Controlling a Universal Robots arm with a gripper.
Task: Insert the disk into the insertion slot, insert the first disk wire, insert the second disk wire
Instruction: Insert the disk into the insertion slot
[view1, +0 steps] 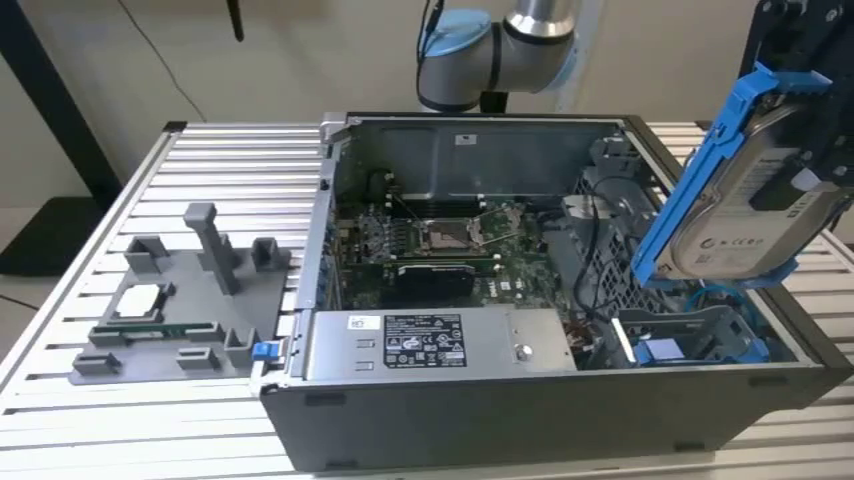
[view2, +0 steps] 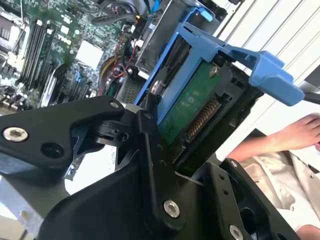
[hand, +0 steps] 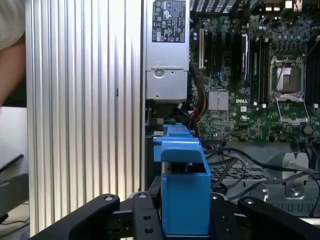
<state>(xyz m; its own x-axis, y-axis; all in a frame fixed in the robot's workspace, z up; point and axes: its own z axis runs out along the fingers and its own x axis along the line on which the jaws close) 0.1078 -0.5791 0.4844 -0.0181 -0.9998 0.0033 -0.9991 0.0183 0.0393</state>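
Exterior view puts the disk tilted almost on edge above the open computer case, at the exterior view's right and clear of the case's rim. The claw holds it by the upper end and is cut off by the picture's edge. Under the disk's lower edge sits the insertion slot, a grey bay with blue rails in the case's near corner. The power-supply box lies to the exterior view's left of it, and the disk is not in it.

In the first wrist view the black fingers close on both sides of the blue carrier, which hides the drive's body. Beside the case, the ribbed worktop can be seen. In the second wrist view a person's hand rests beyond the disk, partly cut off.
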